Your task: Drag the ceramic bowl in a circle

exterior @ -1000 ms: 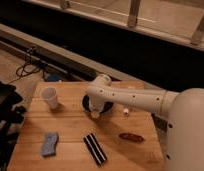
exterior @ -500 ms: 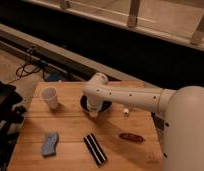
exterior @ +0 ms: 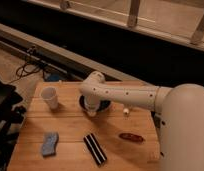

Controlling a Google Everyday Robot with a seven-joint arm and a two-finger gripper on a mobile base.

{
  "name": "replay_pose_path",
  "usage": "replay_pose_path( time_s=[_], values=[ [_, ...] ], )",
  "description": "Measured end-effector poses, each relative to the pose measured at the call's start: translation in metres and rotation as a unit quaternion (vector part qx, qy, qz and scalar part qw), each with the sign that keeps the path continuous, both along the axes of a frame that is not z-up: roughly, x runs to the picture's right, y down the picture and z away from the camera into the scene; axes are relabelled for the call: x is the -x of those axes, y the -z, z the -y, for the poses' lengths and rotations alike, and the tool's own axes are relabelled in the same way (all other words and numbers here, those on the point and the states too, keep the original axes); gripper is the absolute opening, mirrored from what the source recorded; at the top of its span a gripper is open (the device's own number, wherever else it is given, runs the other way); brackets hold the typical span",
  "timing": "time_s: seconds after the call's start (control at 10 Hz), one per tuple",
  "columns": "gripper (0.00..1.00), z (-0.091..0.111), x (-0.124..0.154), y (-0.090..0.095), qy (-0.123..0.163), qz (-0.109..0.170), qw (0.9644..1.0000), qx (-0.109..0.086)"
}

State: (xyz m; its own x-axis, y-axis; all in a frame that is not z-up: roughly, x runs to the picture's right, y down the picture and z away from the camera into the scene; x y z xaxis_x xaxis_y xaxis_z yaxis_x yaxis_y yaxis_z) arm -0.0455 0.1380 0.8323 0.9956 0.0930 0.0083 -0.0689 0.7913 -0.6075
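The ceramic bowl is a dark, shallow round dish at the back middle of the wooden table. Most of it is hidden under my white arm. My gripper points down at the bowl's front left rim, and seems to reach into or onto it. The arm reaches in from the right and bends down at the wrist. A small white cup stands to the left of the bowl, apart from it.
A blue sponge lies at the front left. A black striped bar lies at the front middle. A reddish-brown item lies at the right. A small white piece lies right of the bowl. A dark chair stands left of the table.
My gripper and wrist have moved a little to the left, and the dark bowl has shifted left with them, closer to the white cup.
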Motion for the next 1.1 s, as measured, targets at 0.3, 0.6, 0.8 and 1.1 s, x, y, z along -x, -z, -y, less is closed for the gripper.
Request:
replay_pose_path(
  time_s=[0.3,0.6,0.8,1.1],
  values=[
    [0.29,-0.004,0.0,-0.018,-0.02,-0.006,0.9997,0.013],
    [0.02,-0.018,0.0,-0.043,-0.034,-0.01,0.9992,0.017],
    [0.0,-0.017,0.0,-0.04,-0.034,-0.009,0.9992,0.017],
    [0.0,-0.017,-0.001,-0.039,-0.032,-0.011,0.9993,0.019]
  ],
)
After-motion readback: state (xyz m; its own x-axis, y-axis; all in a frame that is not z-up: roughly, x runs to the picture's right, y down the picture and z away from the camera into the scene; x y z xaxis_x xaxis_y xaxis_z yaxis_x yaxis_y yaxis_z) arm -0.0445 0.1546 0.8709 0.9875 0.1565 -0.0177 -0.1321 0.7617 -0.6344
